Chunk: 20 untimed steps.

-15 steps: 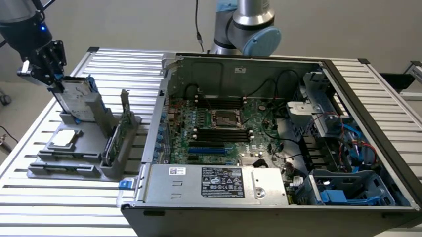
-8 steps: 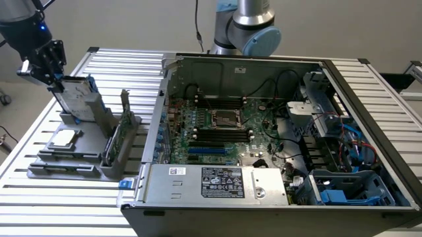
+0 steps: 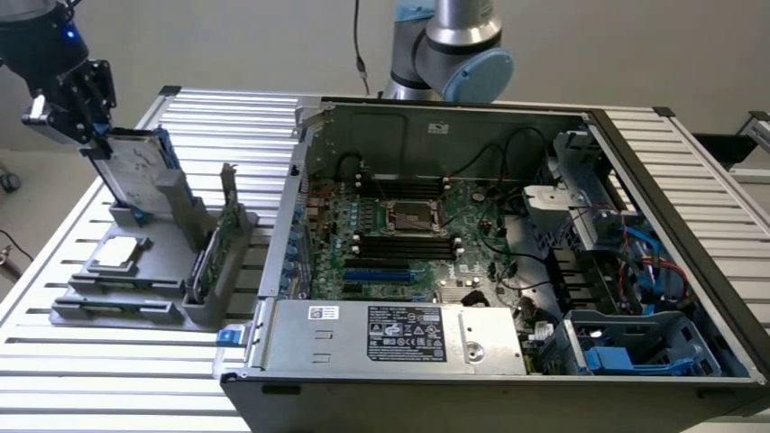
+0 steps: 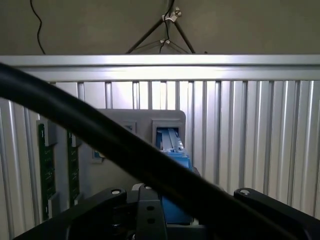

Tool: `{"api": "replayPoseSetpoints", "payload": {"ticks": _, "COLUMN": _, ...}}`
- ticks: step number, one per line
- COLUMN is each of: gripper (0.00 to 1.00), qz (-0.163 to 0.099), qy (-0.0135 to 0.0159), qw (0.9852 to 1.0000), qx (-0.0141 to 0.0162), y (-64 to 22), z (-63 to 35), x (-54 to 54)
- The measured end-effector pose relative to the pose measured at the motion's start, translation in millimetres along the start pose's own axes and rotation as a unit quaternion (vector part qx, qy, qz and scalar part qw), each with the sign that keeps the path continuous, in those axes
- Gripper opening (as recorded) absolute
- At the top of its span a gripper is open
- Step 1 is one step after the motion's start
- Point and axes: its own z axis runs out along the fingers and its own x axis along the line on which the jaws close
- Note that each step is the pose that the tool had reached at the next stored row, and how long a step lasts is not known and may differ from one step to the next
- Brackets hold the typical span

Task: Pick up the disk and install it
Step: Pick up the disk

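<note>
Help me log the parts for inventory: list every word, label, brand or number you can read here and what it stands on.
No text can be read in either view.
Black label on the power supply: print too small to read.
White sticker beside it: too small to read.
White label on the disk: blurred, unreadable.

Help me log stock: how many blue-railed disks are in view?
1: the disk stands in the grey holder at the exterior view's left, with the gripper at its top edge. Others may be hidden inside the computer case.
</note>
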Motion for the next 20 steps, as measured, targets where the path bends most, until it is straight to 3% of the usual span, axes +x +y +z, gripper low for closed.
{"api": "replayPoseSetpoints", "payload": {"ticks": 13, "gripper": 0.33, "qz": 0.000, "qy": -0.0003, "qw": 1.0000, "qx": 0.0000, "y": -3.5, "z": -55.0, "x": 2.6}}
{"api": "replayPoseSetpoints", "payload": {"ticks": 15, "gripper": 0.33, "qz": 0.000, "qy": -0.0003, "qw": 1.0000, "qx": 0.0000, "y": -7.7, "z": -63.1, "x": 3.5}}
{"api": "replayPoseSetpoints", "payload": {"ticks": 20, "gripper": 0.33, "qz": 0.000, "qy": -0.0006, "qw": 1.0000, "qx": 0.0000, "y": -29.8, "z": -81.3, "x": 8.6}}
